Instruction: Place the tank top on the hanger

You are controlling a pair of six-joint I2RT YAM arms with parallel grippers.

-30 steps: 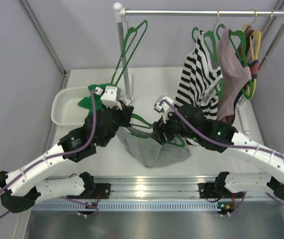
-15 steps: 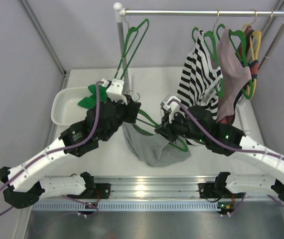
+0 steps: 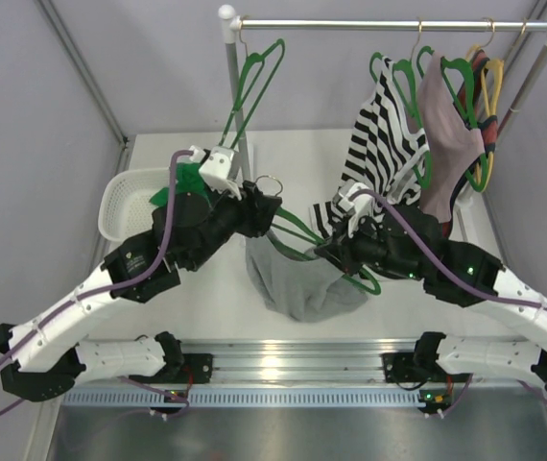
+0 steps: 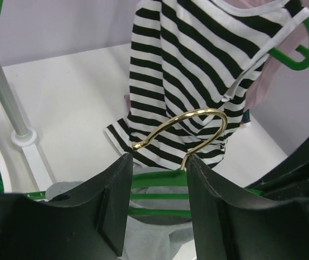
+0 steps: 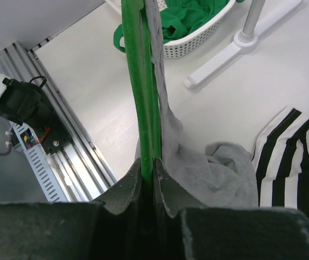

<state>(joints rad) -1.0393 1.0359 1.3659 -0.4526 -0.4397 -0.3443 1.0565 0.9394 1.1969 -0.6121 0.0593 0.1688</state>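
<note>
The green hanger [image 3: 297, 226] is held up over the table between both arms, with the light-grey tank top [image 3: 297, 285] draped on it and sagging down to the table. My right gripper [image 3: 336, 252] is shut on the hanger's green bar [image 5: 146, 108], and the grey tank top [image 5: 214, 168] hangs just beside the fingers. My left gripper [image 3: 262, 206] is open at the hanger's neck. Its gold hook [image 4: 179, 132] arches across the gap between the fingertips, the hook's stem resting against the right fingertip [image 4: 198, 173]. The hanger's green bars [image 4: 160, 187] and the grey tank top [image 4: 143, 233] lie below.
A white basket [image 3: 120, 206] with a bright green garment stands at the left. The clothes rail [image 3: 389, 24] runs across the back, carrying an empty green hanger [image 3: 249, 86], a striped top [image 3: 379, 144], a pink garment [image 3: 451, 134] and yellow hangers [image 3: 492, 82]. The rail's post and foot [image 5: 236, 49] stand behind the left gripper.
My left gripper has opened and let go of the hanger's neck. My right gripper has shut on the hanger's bar. Both arms and the hanger have moved up and to the right.
</note>
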